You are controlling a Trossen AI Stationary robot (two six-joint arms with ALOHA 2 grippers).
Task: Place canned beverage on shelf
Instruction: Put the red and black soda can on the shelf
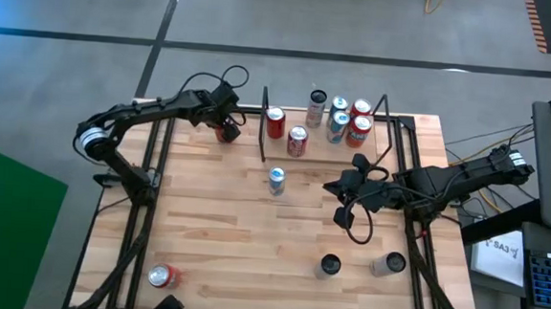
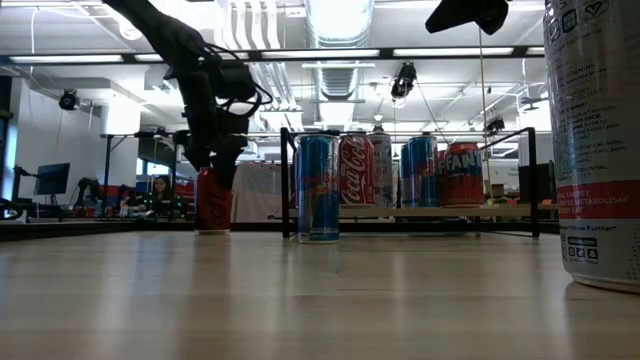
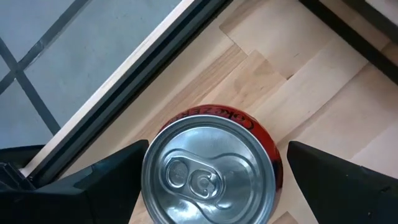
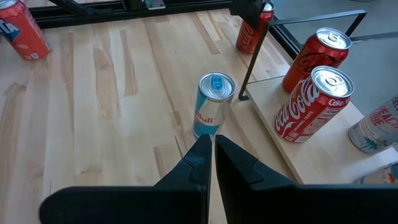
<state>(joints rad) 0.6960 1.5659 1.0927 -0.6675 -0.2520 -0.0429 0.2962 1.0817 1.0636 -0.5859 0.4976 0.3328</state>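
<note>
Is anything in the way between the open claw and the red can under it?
Nothing visible. The left gripper hangs right over the red can, one open finger on each side. Between the can and the shelf stands only the shelf's black end frame.

The red can (image 1: 227,130) stands upright on the table, just beside the shelf (image 1: 324,138), outside its left black rail. The shelf, a light wooden board, already carries seven upright cans.
</note>
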